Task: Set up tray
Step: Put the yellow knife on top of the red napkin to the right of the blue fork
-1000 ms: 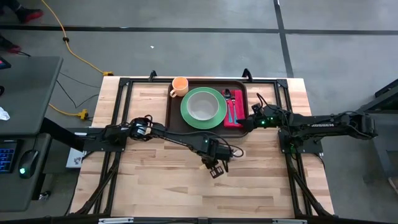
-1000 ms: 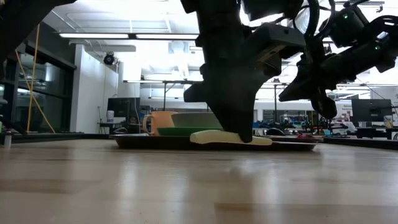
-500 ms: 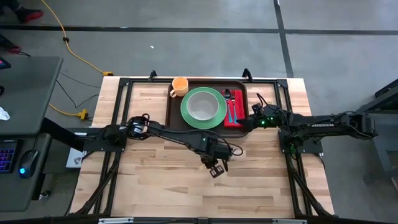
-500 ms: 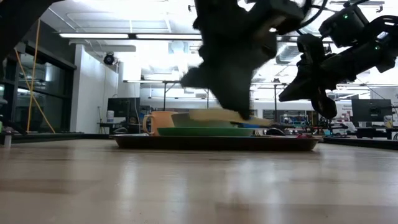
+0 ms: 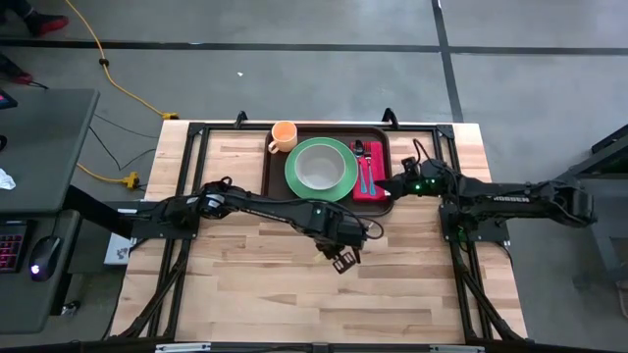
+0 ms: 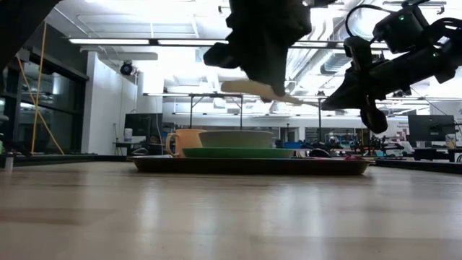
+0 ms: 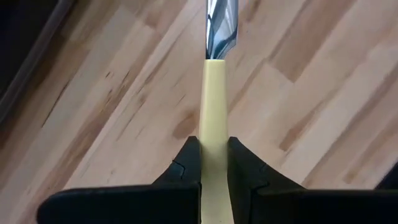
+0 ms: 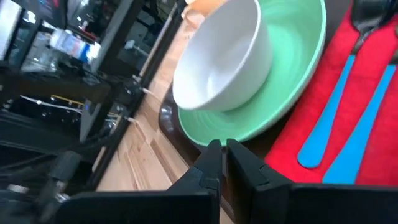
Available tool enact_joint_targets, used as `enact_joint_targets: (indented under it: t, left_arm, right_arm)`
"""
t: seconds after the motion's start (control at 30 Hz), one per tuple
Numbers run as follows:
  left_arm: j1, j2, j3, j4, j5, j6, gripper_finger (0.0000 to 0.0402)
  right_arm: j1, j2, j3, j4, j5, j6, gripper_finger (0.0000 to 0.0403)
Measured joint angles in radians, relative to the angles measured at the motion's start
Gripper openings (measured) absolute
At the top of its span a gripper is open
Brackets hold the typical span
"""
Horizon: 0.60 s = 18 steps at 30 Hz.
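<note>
The dark brown tray (image 5: 278, 169) lies at the table's far middle. It carries a green plate (image 5: 321, 172) with a white bowl (image 8: 224, 59), an orange cup (image 5: 284, 135) at its far left corner and a red napkin (image 5: 369, 173) with blue-handled cutlery (image 8: 333, 118). My left gripper (image 5: 343, 259) hangs over the table's middle, nearer than the tray, shut on a cream-handled knife (image 6: 260, 90). My right gripper (image 5: 387, 186) hovers shut over the tray's near right part, beside the plate and napkin. My left gripper pinches the knife's cream handle (image 7: 214, 134) between its two fingers (image 7: 186, 165), coming from above. The handle runs on past the fingers to the steel blade (image 7: 221, 28). The knife is lifted clear of the table and lies nearly level below the gripper.
Bare wood lies on the near half of the table (image 5: 255, 294) and to the tray's left. A black frame (image 5: 196, 132) runs along the table's far and side edges. The right arm (image 5: 510, 199) reaches in from the right edge.
My left gripper has risen from the table with the knife. The knife was held just above the wood a second ago and now hangs well above it, higher than the bowl's rim in the low view.
</note>
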Motion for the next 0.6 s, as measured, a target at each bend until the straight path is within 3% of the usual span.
enact_joint_targets:
  t: [0.6]
  left_arm:
    - [0.036, -0.017, -0.001, -0.004, -0.034, -0.145, 0.0061]
  right_arm:
    - [-0.154, -0.036, 0.0, -0.01, -0.139, 0.004, 0.0]
